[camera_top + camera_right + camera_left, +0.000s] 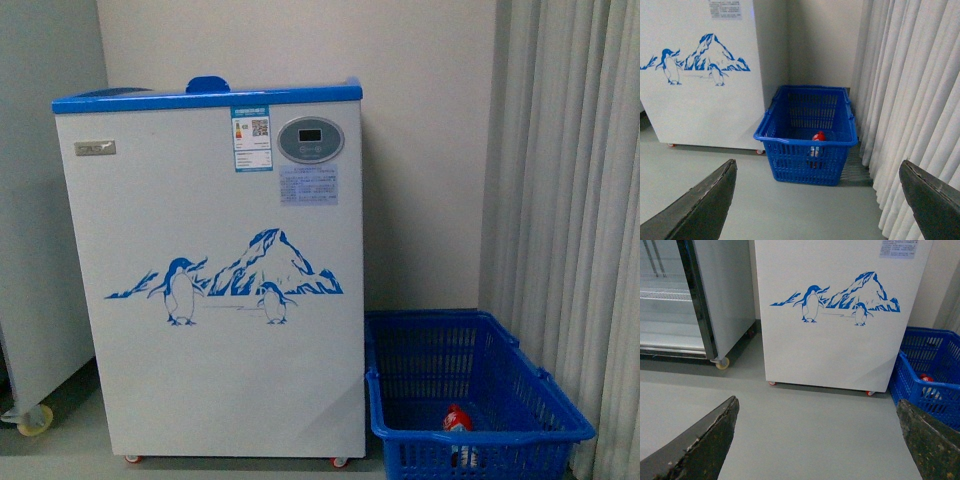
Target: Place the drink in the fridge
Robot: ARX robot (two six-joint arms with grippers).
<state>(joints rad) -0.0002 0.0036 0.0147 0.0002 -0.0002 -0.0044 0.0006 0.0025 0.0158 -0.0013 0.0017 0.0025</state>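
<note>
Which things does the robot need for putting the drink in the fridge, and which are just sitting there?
For the job: small plastic bottle with red cap; white chest fridge with blue rim and penguin picture.

Just sitting there: blue plastic mesh basket, which holds the bottle; grey-white cabinet on casters; pale pleated curtain.

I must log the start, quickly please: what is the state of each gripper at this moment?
Left gripper: open, holding nothing.
Right gripper: open, holding nothing.
</note>
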